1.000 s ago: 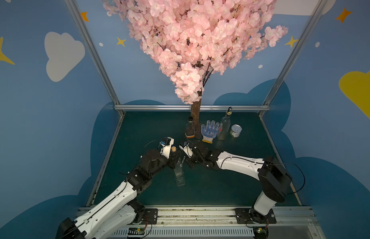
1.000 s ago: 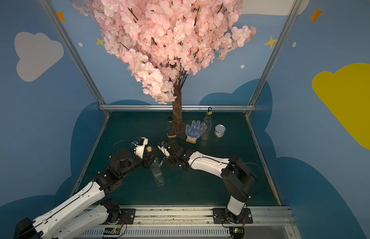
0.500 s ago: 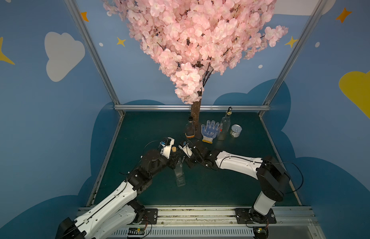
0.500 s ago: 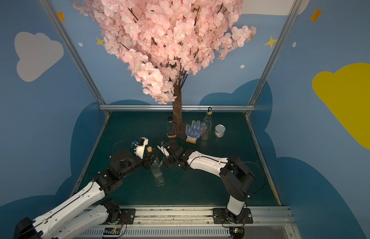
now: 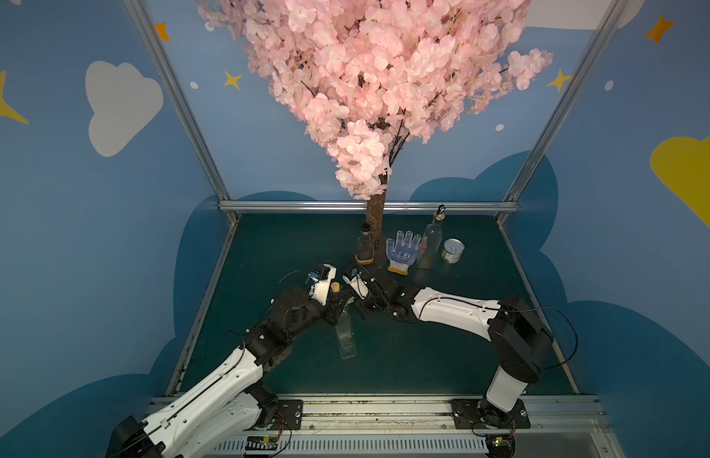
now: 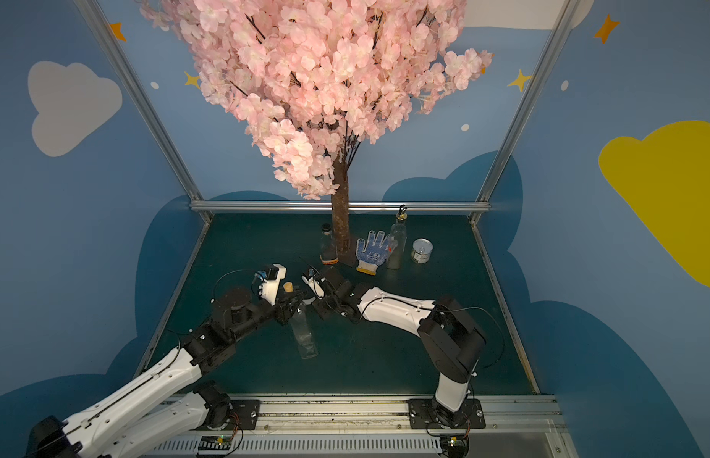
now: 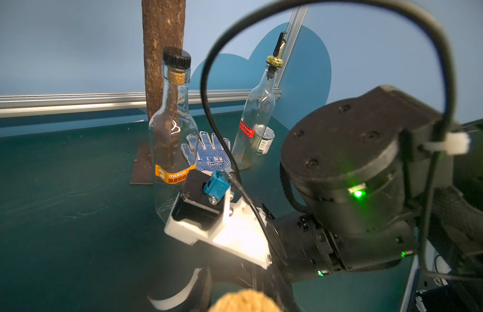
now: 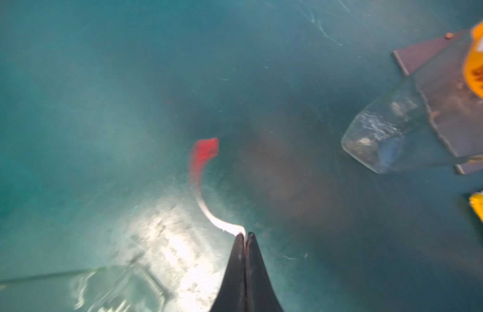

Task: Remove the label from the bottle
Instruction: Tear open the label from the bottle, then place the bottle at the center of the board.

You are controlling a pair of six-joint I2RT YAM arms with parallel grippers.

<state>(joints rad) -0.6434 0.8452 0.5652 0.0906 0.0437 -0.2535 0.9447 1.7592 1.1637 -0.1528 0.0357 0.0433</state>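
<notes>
On the green mat (image 5: 266,257), near its middle: clear bottle (image 5: 346,337), neck clamped in left gripper (image 5: 340,307); right gripper (image 8: 244,237) pinched tight on red-and-white label strip (image 8: 195,178), red end curling free.

On the green tabletop (image 5: 444,357) I see a glove (image 5: 403,250) (lying flat), a small can (image 5: 452,251), a capped bottle (image 5: 364,250), a spouted bottle (image 5: 430,244).

Curled paper label strip (image 8: 203,154): red tip, white rest. Clear glass bottle by trunk (image 7: 170,129): orange band, black cap. Knit glove (image 5: 403,249): white, blue dots.
</notes>
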